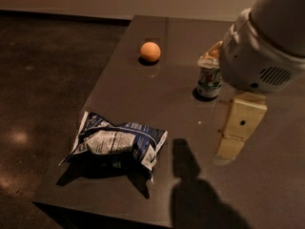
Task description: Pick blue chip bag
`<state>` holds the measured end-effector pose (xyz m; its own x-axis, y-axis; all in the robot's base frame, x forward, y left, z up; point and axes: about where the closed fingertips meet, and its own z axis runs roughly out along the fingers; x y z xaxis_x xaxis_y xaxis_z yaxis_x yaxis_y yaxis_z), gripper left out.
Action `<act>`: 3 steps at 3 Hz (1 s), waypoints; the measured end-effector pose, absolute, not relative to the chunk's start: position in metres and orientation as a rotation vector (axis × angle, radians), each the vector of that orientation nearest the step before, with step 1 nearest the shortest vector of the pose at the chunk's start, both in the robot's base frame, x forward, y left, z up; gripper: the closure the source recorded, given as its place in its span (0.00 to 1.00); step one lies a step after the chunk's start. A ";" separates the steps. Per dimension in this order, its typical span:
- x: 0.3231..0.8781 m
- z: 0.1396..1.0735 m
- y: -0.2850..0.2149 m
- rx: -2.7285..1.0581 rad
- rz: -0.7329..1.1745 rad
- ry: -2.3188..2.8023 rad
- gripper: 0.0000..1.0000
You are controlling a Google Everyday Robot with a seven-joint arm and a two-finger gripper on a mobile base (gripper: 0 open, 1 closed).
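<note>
A dark grey, glossy rectangular table (pixel 157 104) fills most of the camera view. A dark polished floor (pixel 43 80) lies to its left and a pale strip of wall runs along the top edge. The blue chip bag (pixel 116 144), a crumpled dark-blue foil packet with a white panel of small printed text facing up, lies flat on the near left part of the table. It is close to the left edge and the front edge and casts a dark shadow toward the viewer. Nothing touches it.

Far back on the table, near the left edge, sits a round orange fruit (pixel 150 51). To its right stands an upright green-and-white soda can (pixel 208 80). The can's top is partly hidden behind the robot's large, white, rounded arm housing (pixel 259 56), which enters from the upper right corner. Fruit and can are both well apart from the bag.

Below that housing hangs the cream-coloured end effector (pixel 233 140), pointing down and slightly left over the right half of the table. It is just in front of the can and well to the right of the bag. No object is seen in it, and whether it is open or closed cannot be told from this angle. The arm's dark shadow (pixel 190 190) falls on the table between the bag and the end effector and reaches the front edge.
</note>
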<state>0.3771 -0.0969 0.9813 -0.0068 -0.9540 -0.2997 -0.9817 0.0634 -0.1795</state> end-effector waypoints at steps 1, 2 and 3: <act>0.372 0.961 -0.067 -1.965 0.141 1.997 0.00; 0.371 0.934 -0.043 -1.971 0.153 2.005 0.00; 0.375 0.910 -0.022 -1.951 0.154 2.020 0.00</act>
